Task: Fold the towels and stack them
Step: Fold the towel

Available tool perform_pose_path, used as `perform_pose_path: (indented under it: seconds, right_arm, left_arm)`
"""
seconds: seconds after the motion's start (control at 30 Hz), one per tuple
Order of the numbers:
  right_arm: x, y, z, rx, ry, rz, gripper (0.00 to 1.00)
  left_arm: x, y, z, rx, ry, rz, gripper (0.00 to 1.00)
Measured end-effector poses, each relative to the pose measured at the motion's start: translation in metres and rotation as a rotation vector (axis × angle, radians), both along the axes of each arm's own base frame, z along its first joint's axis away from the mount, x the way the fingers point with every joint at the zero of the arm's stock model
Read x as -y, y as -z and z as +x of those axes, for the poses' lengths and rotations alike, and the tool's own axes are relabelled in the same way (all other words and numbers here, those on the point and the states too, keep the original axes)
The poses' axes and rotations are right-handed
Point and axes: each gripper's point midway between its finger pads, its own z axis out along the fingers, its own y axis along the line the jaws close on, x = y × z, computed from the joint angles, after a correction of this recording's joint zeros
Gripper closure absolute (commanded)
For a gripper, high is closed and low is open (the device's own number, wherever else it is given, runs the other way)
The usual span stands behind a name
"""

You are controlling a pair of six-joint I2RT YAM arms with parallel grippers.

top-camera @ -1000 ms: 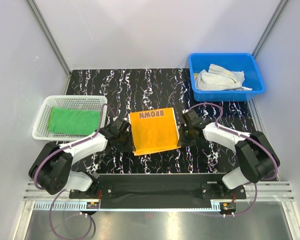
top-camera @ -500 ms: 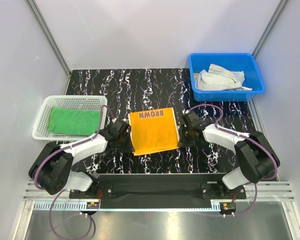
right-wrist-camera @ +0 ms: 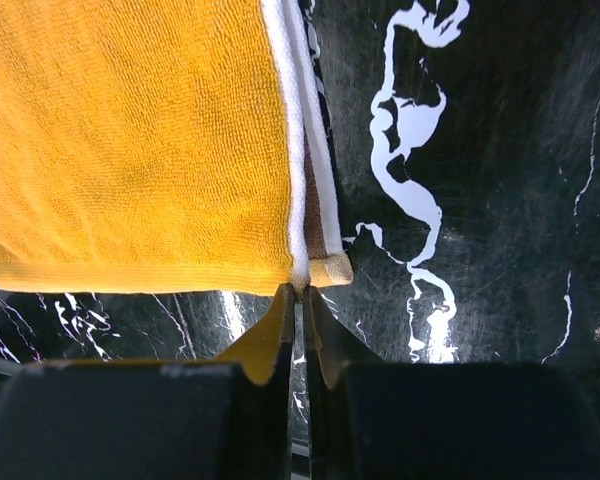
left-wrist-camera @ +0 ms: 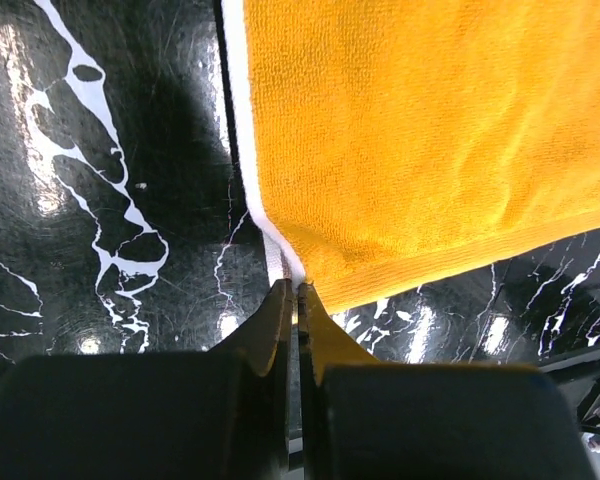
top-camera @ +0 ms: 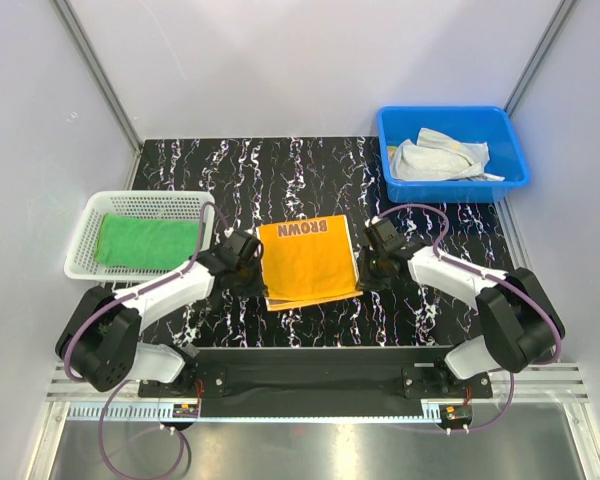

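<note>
Two robot arms pinch the near corners of an orange-yellow towel [top-camera: 308,262] that lies at the middle of a black, white-veined table [top-camera: 300,170], with the word "BROWN" [top-camera: 302,228] in brown letters along its far edge, upside down to the overhead camera. The left gripper [left-wrist-camera: 297,292] has its jaws drawn together on the towel's near left corner, where the wrist camera shows only a thin strip of white hem between the fingertips. The right gripper [right-wrist-camera: 300,290] is likewise pinched nearly closed on the near right corner, and there the wrist view shows a white border and a brown layer stacked under the orange face of the cloth. From above, both arms reach in low from the sides, their dark wrists just beside the towel's left and right edges, and a thin lower layer peeps out along its near edge. To the left, a plain green towel [top-camera: 145,242] lies flat inside a white lattice basket [top-camera: 90,268] that hangs partly off the table's left edge. At the far right corner, a blue bin [top-camera: 455,185] holds a loose heap of pale towels [top-camera: 438,157], whose patterns are too small to make out. Grey walls enclose the table on three sides.
</note>
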Motion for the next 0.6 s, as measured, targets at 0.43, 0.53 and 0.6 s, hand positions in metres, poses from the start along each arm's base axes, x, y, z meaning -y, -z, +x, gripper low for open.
perform_pose_path:
  seconds: [0.43,0.53,0.6]
  right_arm:
    - [0.000,-0.024,0.012,0.050,-0.020,-0.022,1.00]
    - [0.002,-0.027,0.010,0.070,-0.024,-0.018,1.00]
    - [0.005,-0.019,0.005,0.058,-0.024,-0.025,1.00]
  left_arm:
    - [0.007,-0.032,0.000,0.047,0.011,-0.041,1.00]
    - [0.013,-0.042,-0.002,0.087,0.018,-0.086,1.00]
    - [0.013,-0.033,-0.007,0.081,0.022,-0.089,1.00]
